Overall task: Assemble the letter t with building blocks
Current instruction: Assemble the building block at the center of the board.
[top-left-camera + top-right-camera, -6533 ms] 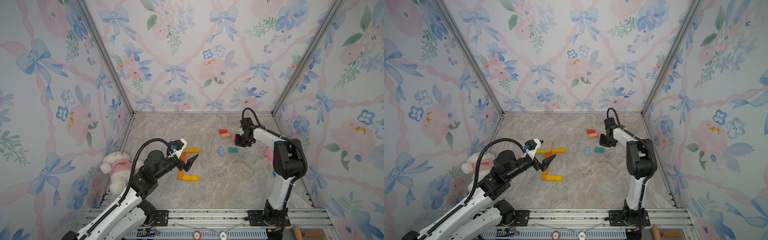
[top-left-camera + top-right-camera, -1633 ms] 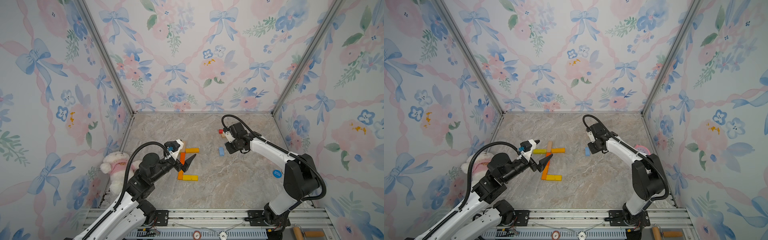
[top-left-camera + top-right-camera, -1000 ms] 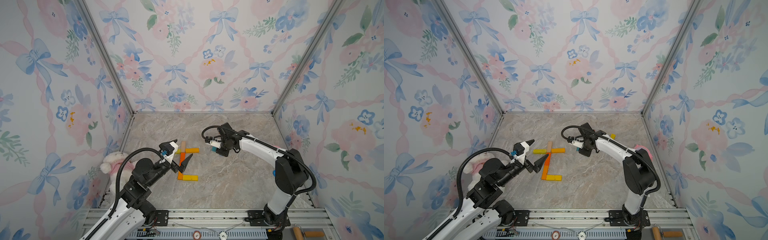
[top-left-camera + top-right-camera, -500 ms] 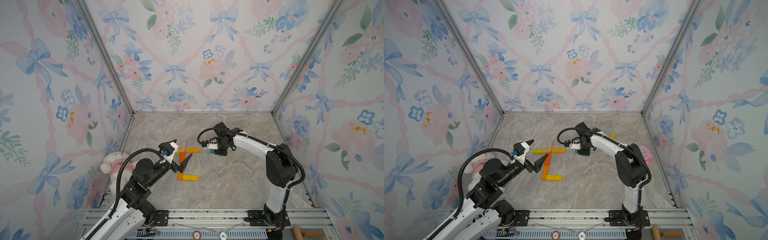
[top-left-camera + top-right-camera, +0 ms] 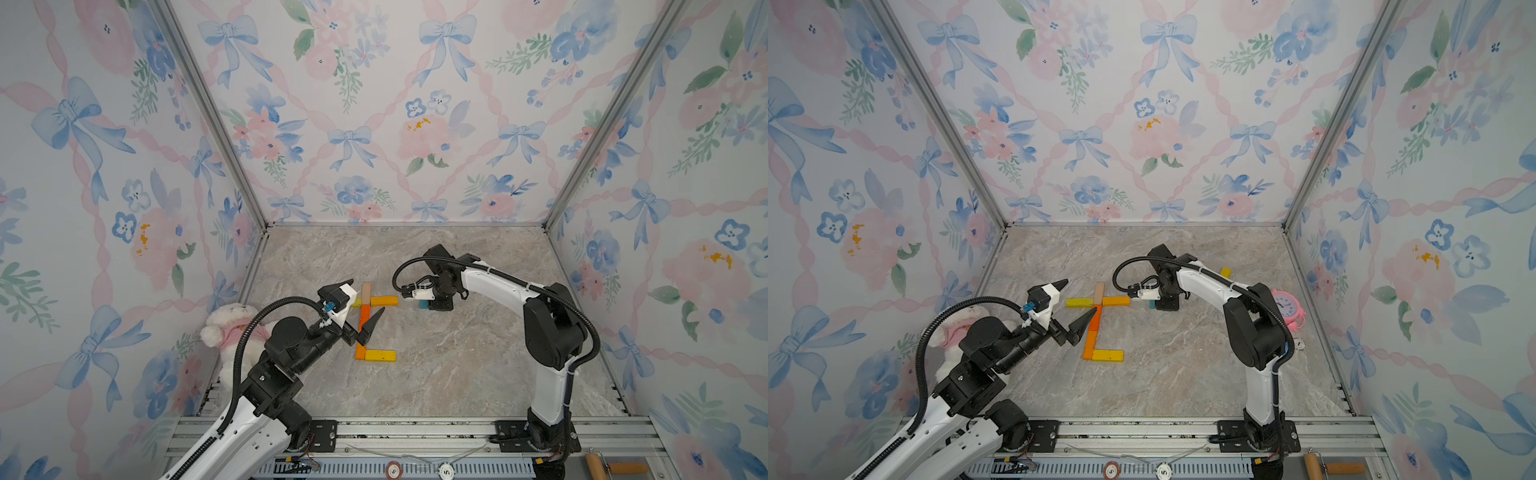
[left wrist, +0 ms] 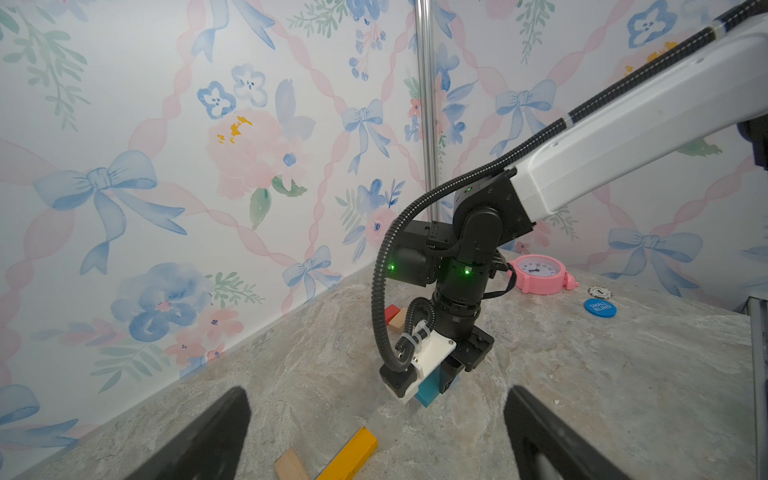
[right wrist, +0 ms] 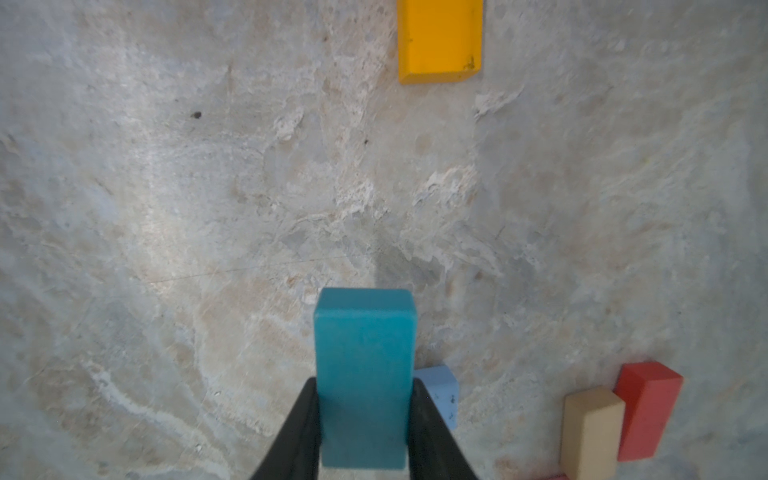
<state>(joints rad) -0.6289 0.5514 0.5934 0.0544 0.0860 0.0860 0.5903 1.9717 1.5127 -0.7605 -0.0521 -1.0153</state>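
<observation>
Right tool (image 7: 364, 390) pinches teal block (image 7: 365, 340) between jaws

In a top view, blocks (image 5: 1090, 343) lie together on the floor (image 5: 1183, 374), one more block (image 5: 1153, 306) just to their right. A stuffed toy (image 5: 230, 322) sits far left, a clock (image 5: 1283, 307) far right.

A white plush toy (image 5: 232, 328) in pink lies at the marble table's (image 5: 440, 386) nine o'clock edge. At three o'clock sits a pink alarm clock (image 5: 1285, 309), a blue disc (image 6: 599, 307) and white chip (image 6: 599, 292) near it.
</observation>
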